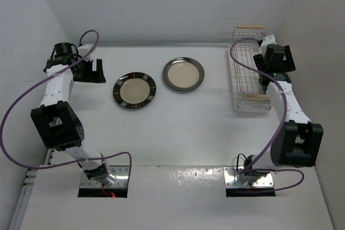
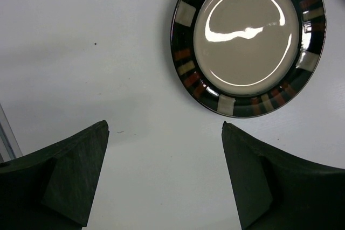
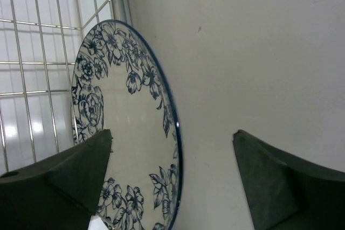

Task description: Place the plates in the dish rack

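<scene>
Your left gripper (image 2: pixel 164 127) hangs spread near the striped plate (image 2: pixel 248 44). It looks stiff, glossy, probably slippery and breakable, so pinch its rim.

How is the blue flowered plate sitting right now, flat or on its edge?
On edge: the blue flowered plate stands nearly upright beside the dish rack wires, with the right gripper open around its rim.
</scene>
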{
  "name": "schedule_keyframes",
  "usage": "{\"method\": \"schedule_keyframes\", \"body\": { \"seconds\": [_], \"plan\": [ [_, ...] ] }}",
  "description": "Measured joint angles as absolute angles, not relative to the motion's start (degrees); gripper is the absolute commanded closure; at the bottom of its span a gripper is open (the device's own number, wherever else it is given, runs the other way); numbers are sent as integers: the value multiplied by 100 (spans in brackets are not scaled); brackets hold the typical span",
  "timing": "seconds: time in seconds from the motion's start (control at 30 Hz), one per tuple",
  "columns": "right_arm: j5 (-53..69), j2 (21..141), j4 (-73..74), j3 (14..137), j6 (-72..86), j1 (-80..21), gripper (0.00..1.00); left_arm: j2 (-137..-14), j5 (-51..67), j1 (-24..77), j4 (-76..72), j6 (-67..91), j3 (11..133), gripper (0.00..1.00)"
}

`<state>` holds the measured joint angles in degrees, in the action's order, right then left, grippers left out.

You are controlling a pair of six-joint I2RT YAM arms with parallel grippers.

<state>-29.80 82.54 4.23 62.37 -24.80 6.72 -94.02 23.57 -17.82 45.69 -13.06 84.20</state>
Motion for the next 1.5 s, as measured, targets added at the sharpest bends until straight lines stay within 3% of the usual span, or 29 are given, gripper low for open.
{"method": "schedule_keyframes", "body": {
  "seconds": [0.03, 0.27, 0.57, 0.67, 0.77, 0.8, 0.87, 1.03, 1.2, 1.5],
  "plan": [
    [-2967, 8254, 497, 6298, -2412, 674, 1, -9402, 2335, -1769, 4569, -1304, 8409, 10],
    [-2797, 8248, 1120, 7522, -1863, 622, 1, -9861, 2023, -1164, 4587, -1352, 8403, 13],
    [-2480, 7644, 1450, 7905, -1422, -534, 1, -11950, 2049, -987, 4630, -1188, 8934, 20],
    [-2394, 7478, 1522, 7570, -1284, -1055, 1, -12079, 2222, -1052, 4698, -1153, 9102, 31],
    [-2355, 7428, 1573, 7214, -1105, -1380, 1, -12195, 2475, -1057, 4731, -1203, 9115, 58],
    [-2351, 7428, 1570, 7096, -1033, -1494, 1, -12274, 2598, -1055, 4757, -1227, 9124, 77],
    [-2290, 7430, 1588, 6899, -899, -1691, 1, -12339, 3063, -1125, 4862, -1111, 9203, 99],
    [-1621, 7594, 1632, 6785, -558, -2180, 1, -12613, 3876, -1173, 5103, -1186, 9445, 100],
    [-19, 8237, 1691, 6888, -239, -2547, 6, -12516, 3946, -1116, 5522, -1800, 9445, 100],
    [2512, 10652, 878, 7516, 1024, -3096, 14, -10492, 4233, -165, 5800, -3275, 9415, 100]
  ]
}}
